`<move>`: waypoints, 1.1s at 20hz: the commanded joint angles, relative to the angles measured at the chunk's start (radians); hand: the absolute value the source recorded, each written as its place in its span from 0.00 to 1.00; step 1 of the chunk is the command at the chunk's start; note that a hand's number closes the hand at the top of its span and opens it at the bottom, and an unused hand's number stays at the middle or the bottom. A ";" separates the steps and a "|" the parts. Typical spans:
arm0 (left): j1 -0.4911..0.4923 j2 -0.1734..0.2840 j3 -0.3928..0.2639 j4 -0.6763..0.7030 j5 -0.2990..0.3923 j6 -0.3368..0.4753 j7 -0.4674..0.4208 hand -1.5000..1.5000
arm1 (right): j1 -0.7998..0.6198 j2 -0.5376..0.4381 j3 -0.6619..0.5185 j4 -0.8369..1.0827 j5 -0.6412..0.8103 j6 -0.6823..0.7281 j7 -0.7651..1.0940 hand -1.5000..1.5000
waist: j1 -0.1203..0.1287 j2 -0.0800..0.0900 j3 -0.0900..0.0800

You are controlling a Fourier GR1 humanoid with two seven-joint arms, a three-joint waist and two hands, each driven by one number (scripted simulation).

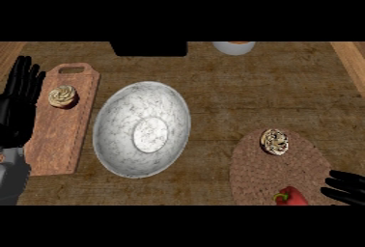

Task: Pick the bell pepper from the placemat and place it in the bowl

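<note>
Black against the wood, my left hand (18, 103) stands at the counter's (235, 91) left edge with its fingers straight and pointing up, holding nothing; it is resting there, out of the way, since this job belongs to the other side. Just beside it lies a wooden cutting board (68, 140), handle slot toward the far edge, and a small swirled pastry (62, 96) sits on its far half, apart from anything I need. Next comes the bowl (143, 129), a wide marbled grey one near the counter's middle, standing upright with its mouth facing up, so it is ready to take something dropped in from above. At the far edge a dark object (148, 48) and a pale cup-like vessel (234, 47) are cut off by the view. Toward the near right corner is the round woven placemat (267, 173). A second swirled pastry (274, 142) rests on its far part, and the red bell pepper (291, 197) lies at its near edge, green stem toward the left. My right hand (347, 188) comes in at the right edge, fingers straight and pointed at the pepper, just beside it and not yet closed round it. I judge the grasp comes next, and the pastry is far enough off not to be knocked.
</note>
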 commanded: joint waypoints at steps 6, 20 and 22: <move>0.005 -0.050 -0.002 -0.037 -0.050 0.018 0.027 0.50 | -0.190 0.144 0.153 0.221 0.168 0.025 -0.018 0.00 | 0.004 0.000 0.000; 0.033 -0.051 0.069 -0.059 -0.058 -0.054 0.028 0.50 | -0.244 0.256 0.214 0.325 0.250 -0.026 -0.125 0.00 | -0.002 -0.002 0.000; -0.016 -0.052 0.080 -0.026 -0.059 -0.053 0.063 0.50 | -0.278 0.302 0.257 0.272 0.299 0.006 -0.017 0.00 | -0.004 -0.002 0.000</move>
